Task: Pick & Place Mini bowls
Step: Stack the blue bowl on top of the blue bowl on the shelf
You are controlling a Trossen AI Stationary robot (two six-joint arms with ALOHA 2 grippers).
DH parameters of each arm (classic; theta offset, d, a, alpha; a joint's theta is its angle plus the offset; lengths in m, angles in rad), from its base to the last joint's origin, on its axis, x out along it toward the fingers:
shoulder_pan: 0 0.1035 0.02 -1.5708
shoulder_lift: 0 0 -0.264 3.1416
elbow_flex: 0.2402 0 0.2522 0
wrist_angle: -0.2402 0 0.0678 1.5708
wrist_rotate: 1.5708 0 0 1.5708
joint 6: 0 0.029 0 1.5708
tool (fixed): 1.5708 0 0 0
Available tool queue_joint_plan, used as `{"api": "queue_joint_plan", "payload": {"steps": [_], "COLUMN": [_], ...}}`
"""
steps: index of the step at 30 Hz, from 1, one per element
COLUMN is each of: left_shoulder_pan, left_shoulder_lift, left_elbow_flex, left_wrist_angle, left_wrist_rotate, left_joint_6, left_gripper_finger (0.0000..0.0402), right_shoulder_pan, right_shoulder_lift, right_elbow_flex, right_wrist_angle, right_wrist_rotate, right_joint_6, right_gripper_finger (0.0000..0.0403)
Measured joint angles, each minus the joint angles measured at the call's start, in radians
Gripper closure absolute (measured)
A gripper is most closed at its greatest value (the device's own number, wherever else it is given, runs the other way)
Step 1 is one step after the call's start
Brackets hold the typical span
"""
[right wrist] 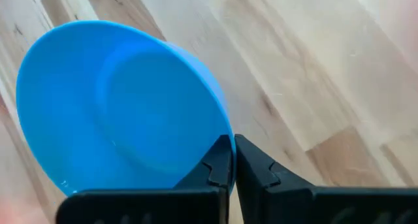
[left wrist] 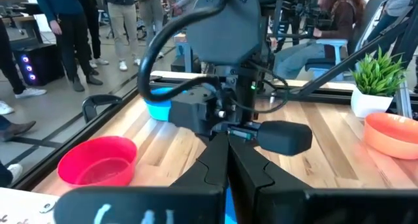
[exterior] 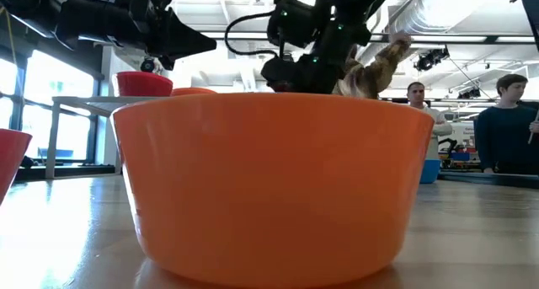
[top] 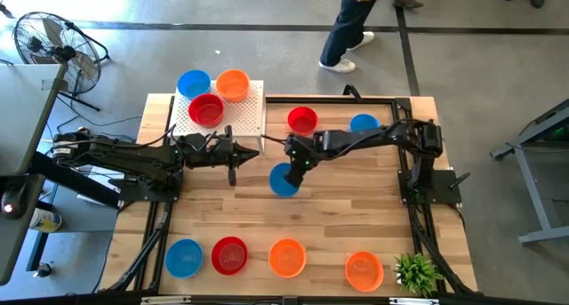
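Pale wooden plank worktop (top: 356,225), grain visible, framed by dark rails. Scattered over it, small round glossy plastic bowls: along the near edge a blue bowl at the front (top: 184,257), a red bowl at the front (top: 229,254) and two orange bowls at the front (top: 287,257) (top: 364,269); farther back a red bowl near the right arm (top: 302,120) and a blue bowl by the far rail (top: 363,124). On a white perforated stand (top: 249,120) at the far left, three more bowls touching: blue (top: 193,84), orange (top: 232,84), red (top: 205,109). Small green plant (top: 416,272) at the front right corner.

Right gripper (top: 293,167) above mid-worktop, fingers (right wrist: 219,165) pinched together on the thin rim of a held blue bowl (right wrist: 111,106), smooth and shallow, tilted on edge with its hollow facing the wrist camera, clear of the planks beneath. Same bowl seen from above just beside the fingertips (top: 284,180).

Left gripper (top: 233,150) level beside the stand, fingers (left wrist: 215,168) closed tight with nothing between them, near the right arm's wrist and a little apart from the held bowl.

People standing in the room beyond.
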Motion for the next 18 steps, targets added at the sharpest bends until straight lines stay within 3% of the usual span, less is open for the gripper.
{"api": "queue_joint_plan", "payload": {"steps": [11, 18], "left_shoulder_pan": [0.000, 0.000], "left_shoulder_lift": [0.000, 0.000], "left_elbow_flex": [0.000, 0.000], "left_wrist_angle": [-0.004, -0.022], "left_wrist_rotate": [0.005, 0.004], "left_joint_6": [0.002, 0.001], "left_gripper_finger": [0.0401, 0.0401], "right_shoulder_pan": [0.009, 0.010], "right_shoulder_lift": [0.037, -0.019], "right_elbow_flex": [-0.001, -0.001], "right_wrist_angle": [0.060, 0.070], "right_wrist_rotate": [-0.034, 0.011], "right_joint_6": [0.001, -0.096], "right_gripper_finger": [0.0385, 0.0327]}}
